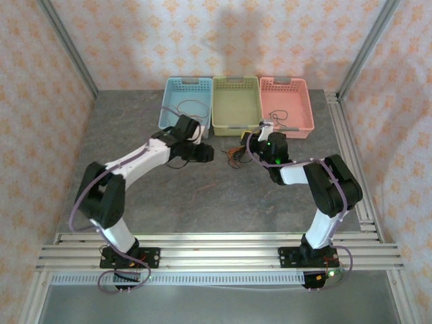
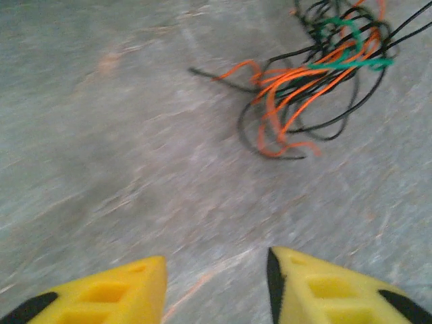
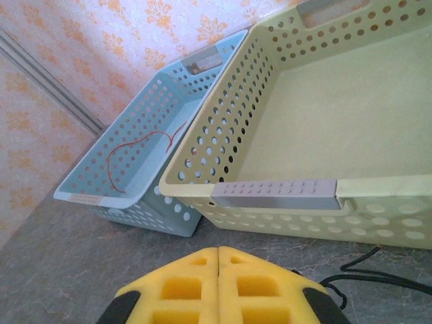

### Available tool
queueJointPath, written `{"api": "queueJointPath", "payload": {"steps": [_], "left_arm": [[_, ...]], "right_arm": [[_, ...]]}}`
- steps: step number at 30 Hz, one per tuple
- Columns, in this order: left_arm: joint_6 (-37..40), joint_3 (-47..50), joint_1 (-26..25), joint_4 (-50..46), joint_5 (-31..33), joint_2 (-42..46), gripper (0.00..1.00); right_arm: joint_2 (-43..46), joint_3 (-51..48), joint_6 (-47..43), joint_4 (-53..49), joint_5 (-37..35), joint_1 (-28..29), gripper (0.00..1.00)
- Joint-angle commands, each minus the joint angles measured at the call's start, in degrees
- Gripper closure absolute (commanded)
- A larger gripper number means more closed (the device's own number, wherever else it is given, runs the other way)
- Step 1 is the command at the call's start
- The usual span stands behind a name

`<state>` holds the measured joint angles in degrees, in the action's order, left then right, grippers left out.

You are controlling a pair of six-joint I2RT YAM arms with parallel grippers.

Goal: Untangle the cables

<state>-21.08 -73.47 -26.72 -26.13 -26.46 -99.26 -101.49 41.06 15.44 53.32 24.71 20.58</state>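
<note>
**Two claws flanking a wire tangle on the grey table [image 1: 202, 196]**

Nearest, both arms are rising from the aluminium rails [image 1: 216, 246] and bending inward, leaving bare table between them. The left claw [image 2: 216, 283] is holding its yellow fingers parted with nothing between them. It is aiming across open surface at the cables [image 2: 317, 67], an orange, black and green clump that is sprawling in loose loops ahead and to its right. The right claw [image 3: 219, 280] is pressing its fingers fully together just short of the green basket [image 3: 229, 115], with a black strand [image 3: 378, 277] lying beside it. Farther off, the blue basket [image 1: 177, 84], green basket and pink basket [image 1: 300, 125] are sitting side by side against the patterned wall [image 1: 40, 101], and a red strand [image 3: 135, 152] is lying in the blue one.
</note>
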Motion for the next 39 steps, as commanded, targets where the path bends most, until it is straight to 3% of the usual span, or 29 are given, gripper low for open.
{"api": "queueJointPath", "payload": {"steps": [1, 8, 11, 35, 39], "left_arm": [[1.25, -8.17, -0.44, -1.4, -1.25, -5.78, 0.51], [4.54, -22.08, -0.73, -6.5, -8.34, -18.5, 0.51], [5.86, -26.04, -1.01, -10.29, -7.01, -22.4, 0.55], [4.03, -28.83, -1.17, -6.48, -8.61, -28.7, 0.73], [3.86, -28.84, -1.22, -6.13, -8.19, -28.71, 0.81]], "right_arm": [[-1.36, 1.56, 1.08, 2.78, 1.97, 0.25, 1.0], [-1.62, 1.83, 0.95, 2.31, 2.29, 0.24, 1.0], [-1.61, 1.88, 0.91, 2.31, 2.38, 0.21, 1.0], [-1.57, 1.78, 0.72, 2.21, 2.62, 0.2, 1.0], [-1.5, 1.77, 0.73, 2.13, 2.77, 0.2, 1.0]]}}
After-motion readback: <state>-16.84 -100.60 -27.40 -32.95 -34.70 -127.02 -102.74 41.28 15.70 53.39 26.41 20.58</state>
